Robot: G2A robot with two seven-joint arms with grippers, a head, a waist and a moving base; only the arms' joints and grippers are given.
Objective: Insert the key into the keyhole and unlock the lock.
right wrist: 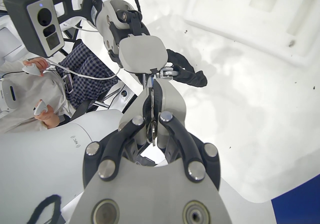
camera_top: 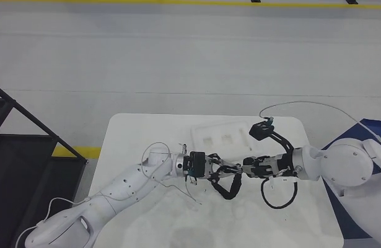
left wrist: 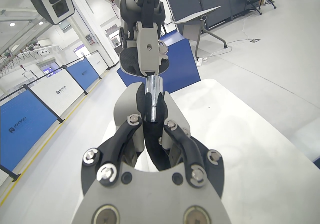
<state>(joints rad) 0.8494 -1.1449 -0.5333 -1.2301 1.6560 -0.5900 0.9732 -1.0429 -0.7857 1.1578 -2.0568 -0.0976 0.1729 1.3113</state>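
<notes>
The lock is a chrome cylinder (left wrist: 153, 90) on a black cable (right wrist: 187, 72), whose loop (camera_top: 227, 189) hangs down over the white table (camera_top: 147, 136). My left gripper (left wrist: 149, 92) is shut on the cylinder and holds it above the table's middle. Facing it tip to tip, my right gripper (right wrist: 153, 90) is shut on the flat metal key (right wrist: 151, 107). The key's tip reaches the cylinder's end (right wrist: 167, 73). Fingers hide the keyhole, so I cannot tell how deep the key sits. In the top view the left gripper (camera_top: 209, 166) and the right gripper (camera_top: 236, 167) meet.
A white foam tray (camera_top: 221, 136) with several square recesses lies on the table just behind the grippers. The table's right edge (camera_top: 314, 180) passes under the right arm. Bare tabletop lies in front of the hanging loop.
</notes>
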